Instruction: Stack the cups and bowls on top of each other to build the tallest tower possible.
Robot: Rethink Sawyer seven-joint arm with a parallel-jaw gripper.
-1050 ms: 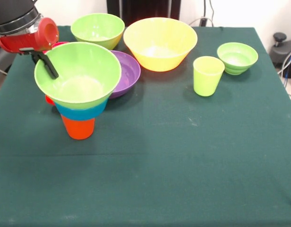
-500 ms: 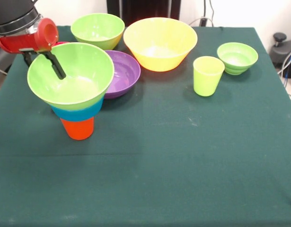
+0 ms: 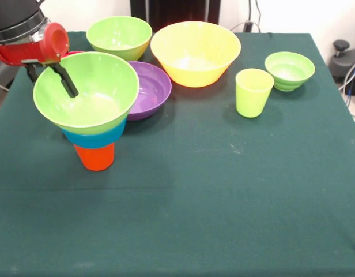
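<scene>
Jaws (image 3: 62, 79): one dark finger reaches over the far rim of the top green bowl (image 3: 85, 89) and into it; whether the jaws are clamped on the rim or spread I cannot tell. Tower (image 3: 92, 124) stands at the table's (image 3: 223, 202) left side: orange cup (image 3: 95, 157) on the cloth, blue bowl (image 3: 94, 137) on it, wide green bowl on top. Compared with a second ago the green bowl sits further left and tilted, its rim no longer centred over the cup; in the last half second it barely moves and the finger has shifted slightly left. Judgement: the top layer is off-centre, so the stack is less steady and needs squaring before anything wider goes on. Around it: purple bowl (image 3: 151, 89) just behind and right of the tower, partly hidden by the green bowl; second green bowl (image 3: 119, 36) and large yellow bowl (image 3: 195, 52) at the far edge; green cup (image 3: 253, 92) and small green bowl (image 3: 289, 70) well apart to the right. A sliver of red shows behind the tower's left rim; what it is I cannot tell. The purple bowl crowds the tower's right side; nothing else blocks the way.
</scene>
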